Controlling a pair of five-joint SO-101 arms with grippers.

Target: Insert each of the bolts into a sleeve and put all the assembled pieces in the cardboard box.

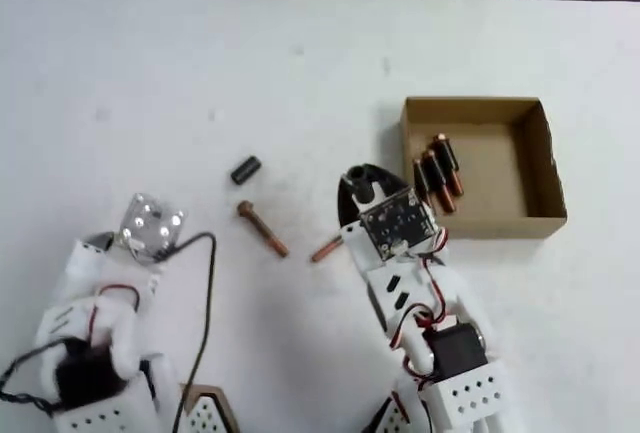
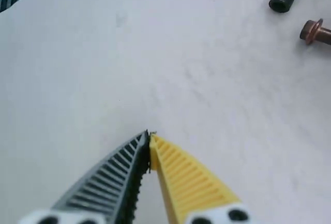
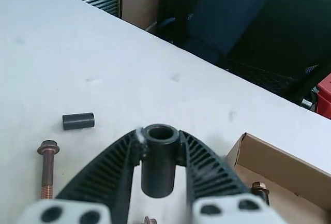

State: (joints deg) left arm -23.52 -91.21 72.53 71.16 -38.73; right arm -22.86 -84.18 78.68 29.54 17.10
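Just beside the cardboard box, the right tool grips one sleeve. Farther from the box on the tabletop lie a second sleeve, a bolt and another bolt. Inside the box are seemingly three assembled pieces. The left tool, farthest off, is clenched on nothing.

The white surface carries a short black cylindrical sleeve, a copper-coloured metal bolt just nearer, a second such bolt to its right, and an open brown cardboard box far right.
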